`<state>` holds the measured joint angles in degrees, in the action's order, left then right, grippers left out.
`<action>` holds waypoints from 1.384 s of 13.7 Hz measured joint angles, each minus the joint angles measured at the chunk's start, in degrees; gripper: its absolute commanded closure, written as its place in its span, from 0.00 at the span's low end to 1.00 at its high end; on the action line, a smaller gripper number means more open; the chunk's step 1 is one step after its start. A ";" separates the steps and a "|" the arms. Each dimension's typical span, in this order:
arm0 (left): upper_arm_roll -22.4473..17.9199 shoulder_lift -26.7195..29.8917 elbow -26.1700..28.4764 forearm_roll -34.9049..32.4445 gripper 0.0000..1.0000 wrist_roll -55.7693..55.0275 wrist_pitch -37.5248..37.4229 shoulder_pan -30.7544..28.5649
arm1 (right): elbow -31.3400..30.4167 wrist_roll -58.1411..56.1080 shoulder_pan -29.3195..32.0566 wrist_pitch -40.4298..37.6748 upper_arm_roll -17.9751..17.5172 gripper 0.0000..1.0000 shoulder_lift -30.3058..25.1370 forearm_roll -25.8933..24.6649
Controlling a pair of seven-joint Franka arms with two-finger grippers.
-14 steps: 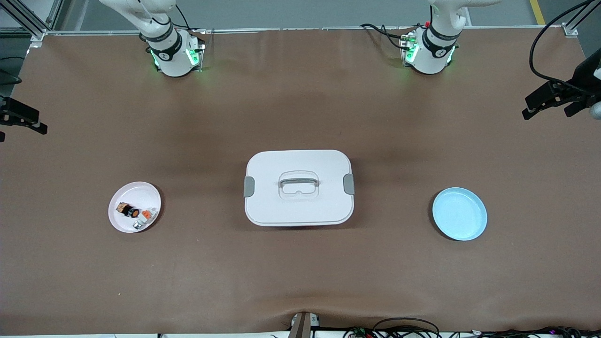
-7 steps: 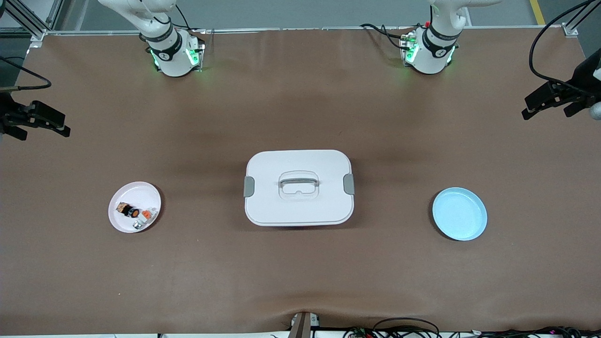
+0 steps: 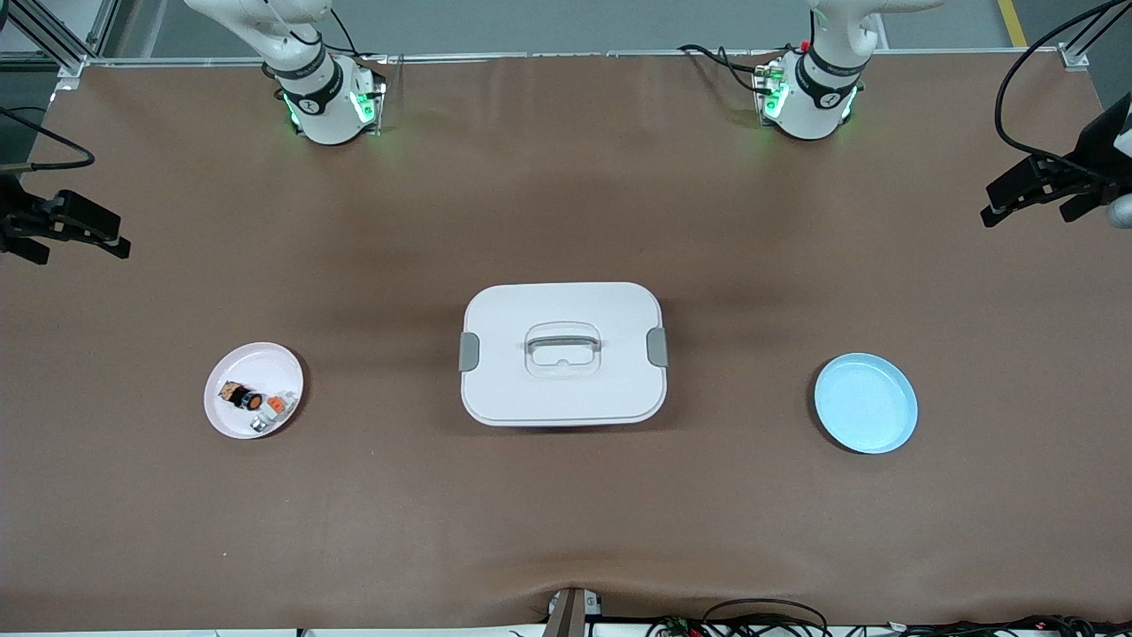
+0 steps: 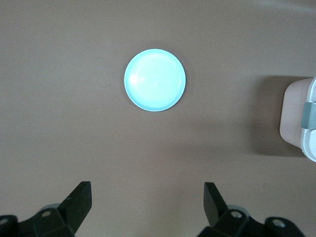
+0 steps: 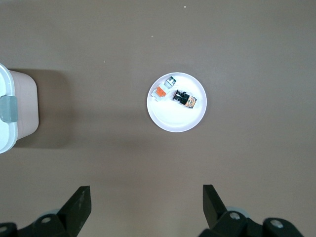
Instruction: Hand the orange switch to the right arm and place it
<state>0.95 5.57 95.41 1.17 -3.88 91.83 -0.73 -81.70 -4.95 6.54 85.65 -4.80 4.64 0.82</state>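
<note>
Nothing grasped: my right claw [image 3: 66, 232], released, has shifted in slightly, still high and well away from the plate [image 3: 232, 418] holding the orange switch [image 3: 244, 397]; my left claw [image 3: 1030, 190] waits, released.

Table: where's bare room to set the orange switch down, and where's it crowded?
Free: the blue plate is bare, and so is the table between it and the lidded white box. Crowded: the white plate already holds the orange switch beside other small parts.

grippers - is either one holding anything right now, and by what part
Nothing is held. The left gripper and the right gripper are both open and empty above bare table; the orange switch lies in the white plate.
</note>
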 measured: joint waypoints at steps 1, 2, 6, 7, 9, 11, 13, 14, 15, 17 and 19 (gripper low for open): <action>0.02 0.00 0.00 0.00 0.00 0.00 0.00 0.00 | 0.00 0.00 -0.09 -0.06 0.12 0.00 0.00 0.00; 0.02 0.00 0.00 0.00 0.00 0.00 0.00 0.00 | 0.00 0.00 -0.13 -0.13 0.15 0.00 0.00 0.00; 0.03 -0.01 0.00 0.00 0.00 0.00 0.00 0.00 | 0.00 0.20 -0.17 -1.09 0.23 0.00 -0.10 0.05; 0.03 -0.03 0.00 0.00 0.00 0.00 0.00 0.00 | 0.00 0.28 -0.19 -1.23 0.26 0.00 -0.15 0.06; 0.04 -0.07 0.00 0.00 0.00 0.00 0.00 0.00 | 0.02 0.41 -0.30 -1.26 0.79 0.00 -0.21 0.06; 0.05 -0.08 0.00 0.00 0.00 0.00 0.00 0.00 | 0.24 0.42 -0.31 -1.21 1.71 0.00 -0.22 0.02; 0.05 -0.09 0.00 0.00 0.00 0.00 0.00 0.00 | 0.94 0.46 -0.38 -1.20 2.62 0.00 -0.23 0.02; 0.05 -0.10 0.00 0.00 0.00 0.00 -0.09 0.00 | 1.22 0.48 -0.43 -1.22 3.46 0.00 -0.25 0.02; 0.05 -0.11 0.00 0.00 0.00 0.00 -0.43 0.00 | 1.36 0.48 -0.42 -1.25 4.37 0.00 -0.26 0.04; 0.05 -0.14 0.00 0.00 0.00 0.00 -0.90 0.00 | 1.42 0.48 -0.42 -1.57 5.69 0.00 -0.25 0.07; 0.05 -0.19 0.00 0.00 0.00 0.00 -0.97 0.00 | 1.49 0.51 -0.42 -2.09 6.17 0.00 -0.26 0.15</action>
<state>1.01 5.38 95.40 1.17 -3.88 90.86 -0.73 -80.22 -4.45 6.12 83.56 1.37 4.39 0.97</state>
